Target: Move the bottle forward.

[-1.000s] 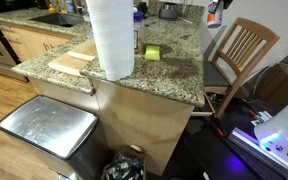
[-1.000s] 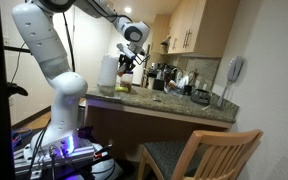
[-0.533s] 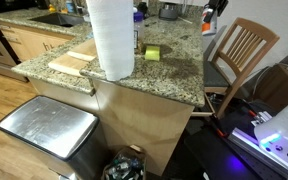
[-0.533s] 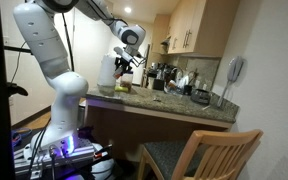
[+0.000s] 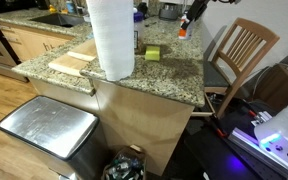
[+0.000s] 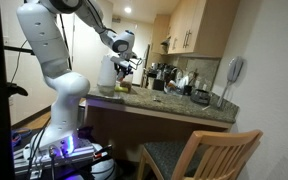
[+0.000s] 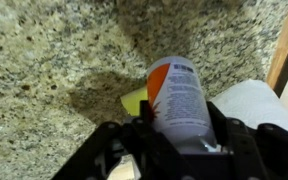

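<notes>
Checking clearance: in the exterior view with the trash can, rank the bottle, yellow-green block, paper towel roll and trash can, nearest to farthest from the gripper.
1. The bottle: held in the gripper.
2. The yellow-green block: on the counter, close by.
3. The paper towel roll: standing towards the counter's corner.
4. The trash can: down below the counter.

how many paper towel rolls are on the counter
1. The paper towel roll stands upright near the counter edge, next to the wooden board; another could be hidden behind it.

Paper towel roll (image 5: 111, 38) (on granite counter (image 5: 174, 75))
</notes>
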`<state>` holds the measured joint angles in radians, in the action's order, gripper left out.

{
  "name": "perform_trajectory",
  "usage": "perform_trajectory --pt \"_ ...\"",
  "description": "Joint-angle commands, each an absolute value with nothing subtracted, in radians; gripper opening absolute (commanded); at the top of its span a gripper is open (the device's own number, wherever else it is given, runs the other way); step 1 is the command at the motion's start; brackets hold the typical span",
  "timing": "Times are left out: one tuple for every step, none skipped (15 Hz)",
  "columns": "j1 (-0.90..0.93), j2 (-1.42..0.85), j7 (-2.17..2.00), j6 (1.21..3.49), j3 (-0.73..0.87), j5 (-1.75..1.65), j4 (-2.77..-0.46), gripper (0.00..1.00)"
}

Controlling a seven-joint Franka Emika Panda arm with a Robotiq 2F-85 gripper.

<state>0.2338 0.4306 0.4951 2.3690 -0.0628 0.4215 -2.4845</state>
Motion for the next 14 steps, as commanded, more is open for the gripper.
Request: perform_trajectory --pt "0.315 0.417 0.57 2.483 -0.024 0.475 -2.526 0.26" --pt "0.337 0.414 0.585 2.492 -0.012 0.495 -2.53 0.26" --pt "0.312 0.418 0.519 2.449 -0.027 0.441 -2.509 0.51" --pt "0.326 0.414 0.531 2.457 -0.022 0.454 -2.513 0.51" --pt "0.332 0.412 0.535 2.461 -0.02 0.457 -2.515 0.51" --pt "0.334 0.412 0.535 2.463 -0.018 0.458 -2.516 0.51" --pt "0.334 0.412 0.536 2.464 -0.017 0.458 -2.516 0.26" --pt "0.342 0.41 0.569 2.446 -0.006 0.458 -2.51 0.26" --pt "0.347 0.408 0.598 2.441 -0.001 0.451 -2.507 0.26" --pt "0.362 0.406 0.641 2.443 0.011 0.467 -2.505 0.26" --pt "0.37 0.404 0.681 2.457 0.016 0.47 -2.506 0.26" --pt "0.377 0.403 0.714 2.467 0.021 0.474 -2.506 0.26" --pt "0.385 0.404 0.743 2.457 0.029 0.486 -2.505 0.26" --pt "0.395 0.403 0.78 2.447 0.041 0.5 -2.502 0.26"
